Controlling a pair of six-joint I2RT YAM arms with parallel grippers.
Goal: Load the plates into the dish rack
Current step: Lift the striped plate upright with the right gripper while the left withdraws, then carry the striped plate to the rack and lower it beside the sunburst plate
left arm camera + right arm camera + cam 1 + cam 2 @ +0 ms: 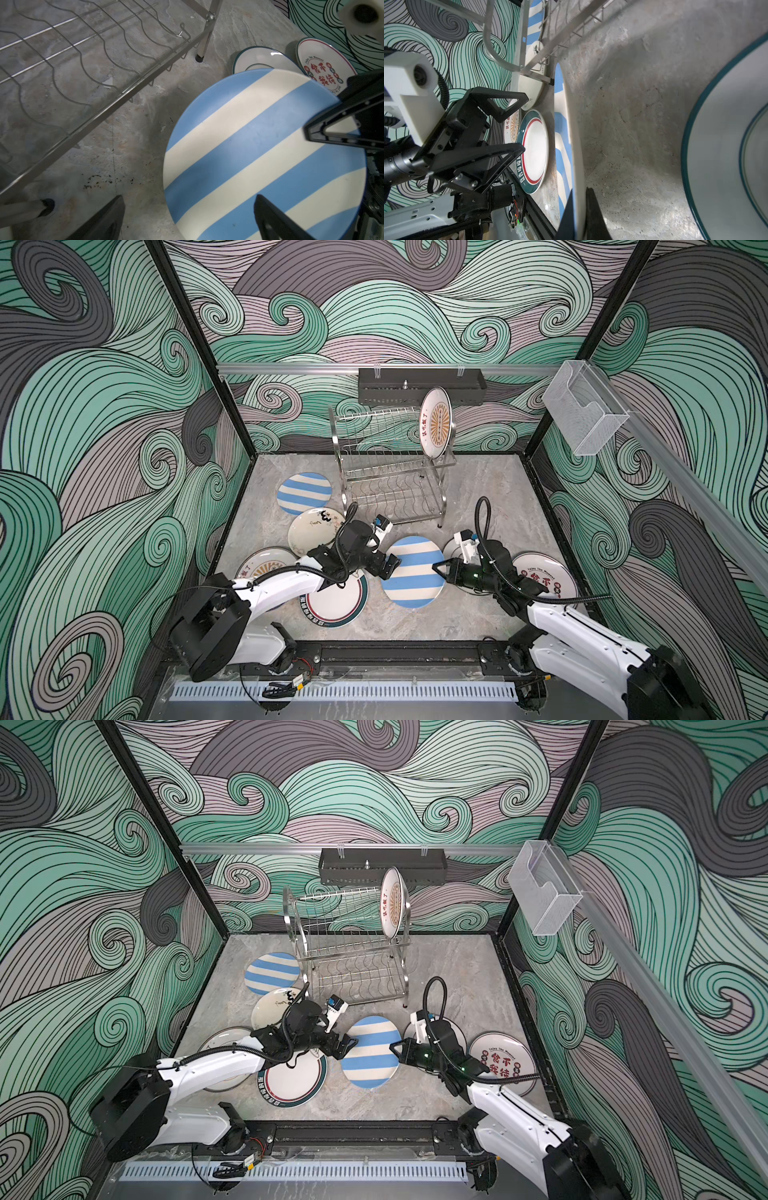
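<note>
Right fingers (439, 570) pinch the round blue-striped plate (411, 572) before the steel wire rack (390, 472); left fingers (392, 563) gape wide. Best lifted gently.

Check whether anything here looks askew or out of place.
The orange sunburst plate at the right end of the upper shelf of the steel wire dish rack leans sideways. The central blue-and-white striped plate sits tilted, pinched at its rim by the right gripper. Nothing looks broken.

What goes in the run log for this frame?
right hand: shut on centre striped plate rim; left hand: open; dish rack: sunburst plate upright
</note>
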